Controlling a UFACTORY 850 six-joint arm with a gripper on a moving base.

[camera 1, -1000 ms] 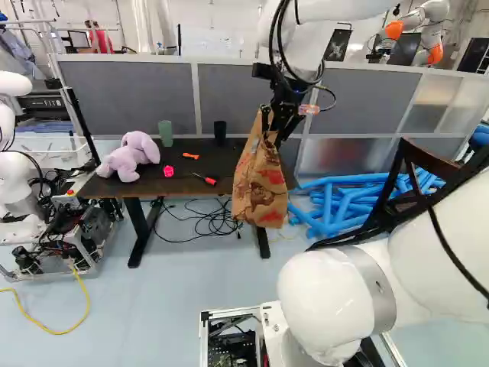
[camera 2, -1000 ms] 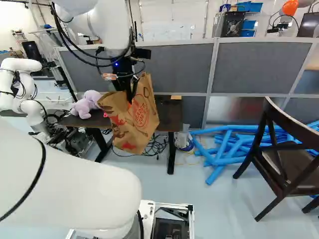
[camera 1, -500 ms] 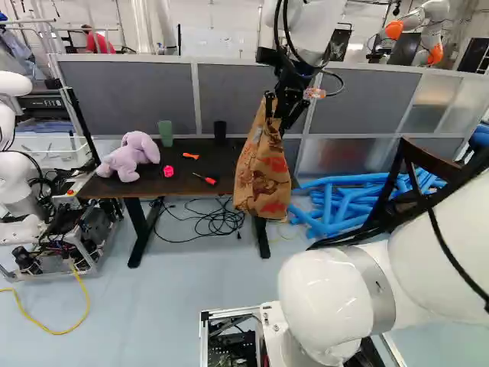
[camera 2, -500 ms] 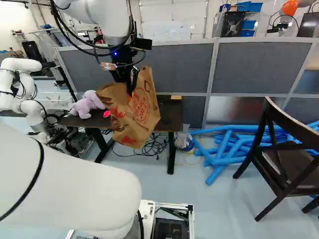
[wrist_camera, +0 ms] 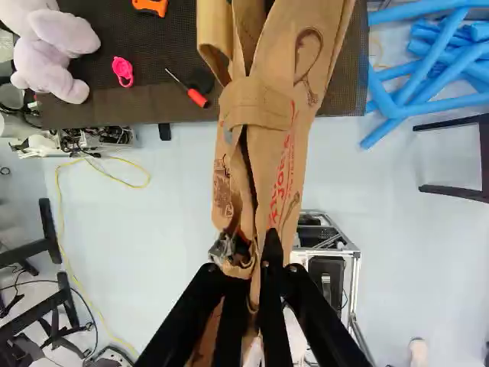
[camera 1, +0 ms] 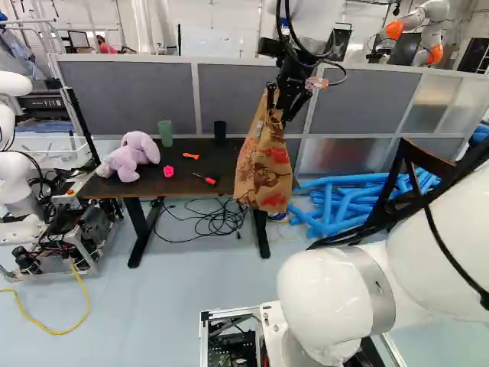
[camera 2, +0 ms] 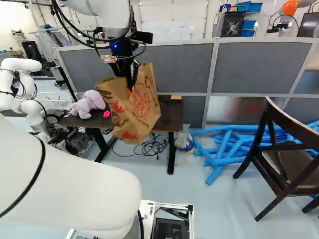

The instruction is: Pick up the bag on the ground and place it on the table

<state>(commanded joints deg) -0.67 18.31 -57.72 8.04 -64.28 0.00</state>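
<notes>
"What could go wrong?"

"In the left base view, centre the clock on the bag (camera 1: 263, 172). Towards nine sit the plush toy (camera 1: 130, 157) and, closer, the screwdriver (camera 1: 206, 180); a low swing could sweep them. The bag hangs by the near right end of the table (camera 1: 179, 187), its bottom seemingly below the top, so going straight to twelve could snag it."

"Your grip?"

"My gripper (wrist_camera: 257, 279) is nearly closed, pinching paper from both sides; a snag might tear it."

"Pose?"

"My arm (camera 1: 313, 19) reaches ahead to twelve, fingers pointing down."
</notes>
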